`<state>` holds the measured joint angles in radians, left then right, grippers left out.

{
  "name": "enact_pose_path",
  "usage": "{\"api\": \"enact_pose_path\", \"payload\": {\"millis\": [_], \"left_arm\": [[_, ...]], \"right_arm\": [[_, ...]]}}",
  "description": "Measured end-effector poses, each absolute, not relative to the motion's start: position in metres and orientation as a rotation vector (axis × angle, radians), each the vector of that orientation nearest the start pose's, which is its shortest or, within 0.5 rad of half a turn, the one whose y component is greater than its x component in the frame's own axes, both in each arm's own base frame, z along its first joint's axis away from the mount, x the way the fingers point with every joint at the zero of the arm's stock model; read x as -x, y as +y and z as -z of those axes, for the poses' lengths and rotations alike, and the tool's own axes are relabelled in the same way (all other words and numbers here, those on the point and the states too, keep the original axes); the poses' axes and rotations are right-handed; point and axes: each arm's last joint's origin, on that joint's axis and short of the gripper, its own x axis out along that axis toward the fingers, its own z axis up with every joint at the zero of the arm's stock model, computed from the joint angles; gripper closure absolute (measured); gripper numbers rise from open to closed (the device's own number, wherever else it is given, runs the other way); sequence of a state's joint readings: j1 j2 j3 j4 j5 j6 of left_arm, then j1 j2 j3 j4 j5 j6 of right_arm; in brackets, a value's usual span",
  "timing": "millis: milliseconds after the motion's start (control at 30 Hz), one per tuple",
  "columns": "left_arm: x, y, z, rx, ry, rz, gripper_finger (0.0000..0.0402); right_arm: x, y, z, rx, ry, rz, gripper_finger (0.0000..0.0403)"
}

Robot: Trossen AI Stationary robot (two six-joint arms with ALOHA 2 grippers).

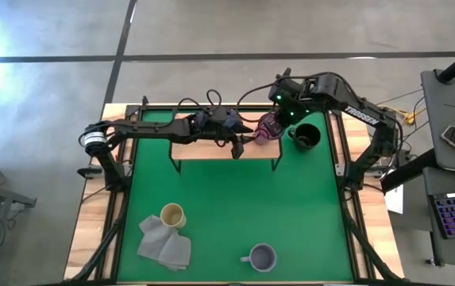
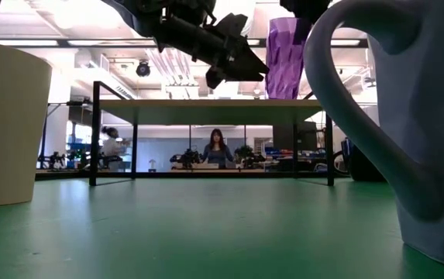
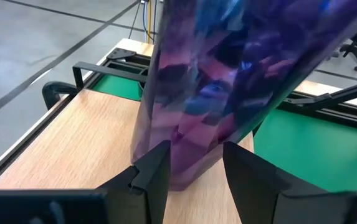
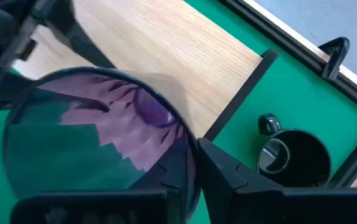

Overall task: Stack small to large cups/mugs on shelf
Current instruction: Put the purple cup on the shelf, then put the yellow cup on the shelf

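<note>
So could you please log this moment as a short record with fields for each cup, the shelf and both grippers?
purple tumbler: tilted on the shelf's right end
shelf: wooden board, holds only the tumbler
black mug: on the green mat, right of the shelf
tan cup: on the mat, touching the grey cloth
lavender-grey mug: near edge of the mat
right gripper: on the tumbler's rim
left gripper: open, fingers beside the tumbler's base

Purple tumbler (image 1: 270, 127) tilted on wooden shelf (image 1: 203, 149)

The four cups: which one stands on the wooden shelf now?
Only the purple tumbler, at the shelf's right end. The black mug stands beside the shelf on the green mat; the tan cup and lavender-grey mug stand far from it.
</note>
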<state>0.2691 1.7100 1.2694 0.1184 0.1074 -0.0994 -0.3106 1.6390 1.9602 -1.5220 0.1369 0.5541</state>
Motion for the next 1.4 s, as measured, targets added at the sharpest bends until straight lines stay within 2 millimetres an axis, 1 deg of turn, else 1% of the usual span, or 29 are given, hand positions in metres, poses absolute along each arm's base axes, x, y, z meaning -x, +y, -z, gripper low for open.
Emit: {"api": "enact_pose_path", "payload": {"millis": [133,333,533,700,900,967,1067,1167,1267,1400], "left_arm": [[-0.382,0.102,-0.284,0.161,0.305,-0.172,0.0268],[-0.383,0.103,-0.283,0.161,0.305,-0.174,0.0268],[-0.382,0.106,-0.282,0.185,0.308,-0.186,0.0268],[-0.38,0.108,-0.276,0.19,0.326,-0.197,0.0268],[-0.379,0.108,-0.275,0.192,0.331,-0.198,0.0268],[-0.379,0.108,-0.273,0.196,0.338,-0.199,0.0268],[-0.376,0.107,-0.271,0.225,0.365,-0.203,0.0268],[-0.369,0.103,-0.277,0.258,0.387,-0.16,0.0268],[-0.361,0.088,-0.296,0.308,0.35,-0.037,0.0268],[-0.342,0.058,-0.324,0.299,0.299,0.074,0.0268]], "right_arm": [[-0.273,-0.095,-0.41,-0.577,1.057,0.711,0.0344],[-0.272,-0.098,-0.42,-0.563,1.009,0.695,0.0301],[-0.271,-0.099,-0.424,-0.528,0.989,0.704,0.0265],[-0.269,-0.099,-0.431,-0.505,0.962,0.721,0.0248],[-0.263,-0.098,-0.446,-0.474,0.917,0.729,0.0243],[-0.255,-0.096,-0.453,-0.444,0.909,0.77,0.0243],[-0.237,-0.092,-0.468,-0.421,0.873,0.816,0.0243],[-0.217,-0.083,-0.481,-0.459,0.809,0.782,0.0245],[-0.199,-0.069,-0.484,-0.536,0.795,0.696,0.0251],[-0.18,-0.045,-0.477,-0.597,0.812,0.622,0.0262]]}}
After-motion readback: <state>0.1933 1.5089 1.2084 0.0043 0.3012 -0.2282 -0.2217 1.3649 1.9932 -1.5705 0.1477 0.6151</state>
